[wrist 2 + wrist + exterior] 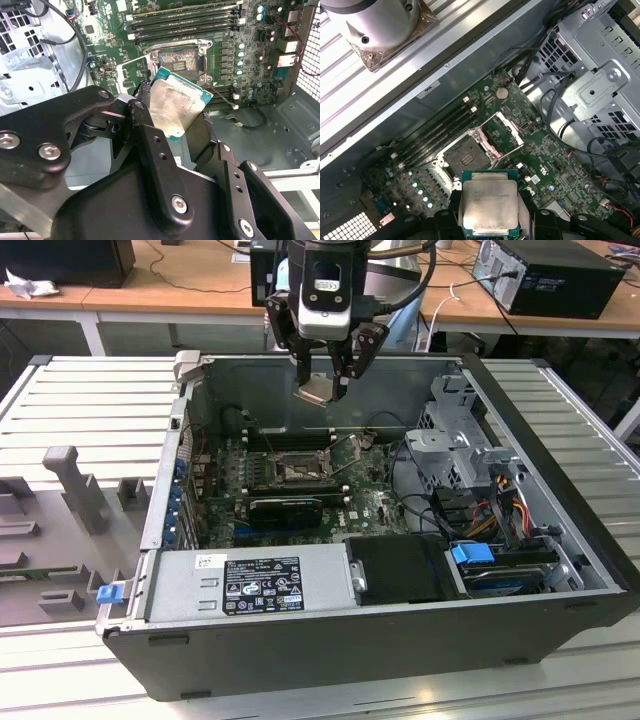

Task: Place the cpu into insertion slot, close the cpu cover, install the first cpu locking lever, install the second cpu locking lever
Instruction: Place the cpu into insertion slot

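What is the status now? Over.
End effector shut on cpu, above the case. Insertion slot open, cpu cover raised. Path looks clear.

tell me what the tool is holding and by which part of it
The tool holds the cpu by two opposite edges, a finger on each side, metal face bare, above the slot.

cpu (489, 205): side farthest from the insertion slot (468, 156) cut off by the frame edge, first wrist view.
insertion slot: one corner masked by the cpu, second wrist view.
gripper (175, 127): body cropped away from the insertion slot, both wrist views.
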